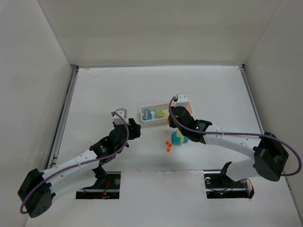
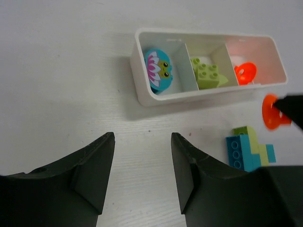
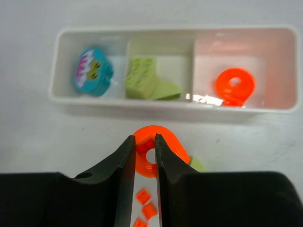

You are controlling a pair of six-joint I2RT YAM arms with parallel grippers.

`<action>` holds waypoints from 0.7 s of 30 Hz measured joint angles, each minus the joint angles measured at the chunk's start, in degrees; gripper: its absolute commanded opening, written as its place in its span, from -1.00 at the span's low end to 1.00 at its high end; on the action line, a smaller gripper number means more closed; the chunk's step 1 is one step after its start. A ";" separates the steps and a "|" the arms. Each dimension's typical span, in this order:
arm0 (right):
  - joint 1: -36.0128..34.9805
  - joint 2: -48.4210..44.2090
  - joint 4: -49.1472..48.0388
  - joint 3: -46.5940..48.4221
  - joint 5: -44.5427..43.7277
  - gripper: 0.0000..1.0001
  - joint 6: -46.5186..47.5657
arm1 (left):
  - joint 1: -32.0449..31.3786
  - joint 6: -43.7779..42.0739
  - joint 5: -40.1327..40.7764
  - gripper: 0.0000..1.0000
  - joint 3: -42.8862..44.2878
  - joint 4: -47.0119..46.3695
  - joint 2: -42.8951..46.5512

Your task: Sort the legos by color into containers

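The right hand (image 3: 144, 142) is pinching an orange ring piece (image 3: 173, 146) between its two fingers. It holds the piece outside the white tray (image 3: 175, 106), just in front of the near wall and opposite the middle compartment, where the green bricks (image 3: 144, 82) lie. The right compartment (image 3: 270, 56), which already has another orange ring (image 3: 234, 86) in it, is off to one side, so the main danger is a release in the wrong place. If the fingers spread too early, the piece probably falls on the table (image 2: 71, 71) or lands with the green ones. The grip is also narrow, close to the hole of the ring, so the piece may turn or slip during the sideways move. If the hand travels too low, the ring or a finger can knock the rim and push the tray, which looks light. Nothing steadies it, because the left hand (image 2: 142, 142) is spread and empty over bare table near the end with the teal piece (image 2: 157, 70). A dropped ring could also scatter the small orange bricks (image 3: 149, 210) below the hand, or hit the teal and green stack (image 2: 248, 149) nearby.
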State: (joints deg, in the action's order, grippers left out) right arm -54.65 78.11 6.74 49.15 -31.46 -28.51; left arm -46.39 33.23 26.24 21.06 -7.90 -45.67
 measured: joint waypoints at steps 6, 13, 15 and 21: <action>12.39 3.72 -3.39 1.42 3.67 -0.50 3.08 | -9.62 -0.31 -1.99 -0.06 0.04 -1.97 -7.72; 18.08 12.48 -6.88 5.64 6.43 -0.45 4.76 | -21.81 -1.46 -1.25 -0.15 2.91 -6.01 -20.72; 18.56 13.75 -7.23 6.34 6.49 -0.20 5.16 | -23.98 -1.55 -0.83 -0.15 4.39 -7.28 -23.98; 18.58 13.11 -7.65 6.64 6.19 0.06 5.86 | -27.63 -2.51 0.04 -0.18 8.79 -10.40 -31.56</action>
State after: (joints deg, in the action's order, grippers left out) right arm -36.07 91.22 -0.91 55.79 -25.28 -22.65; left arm -74.02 30.72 26.28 29.85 -18.31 -77.23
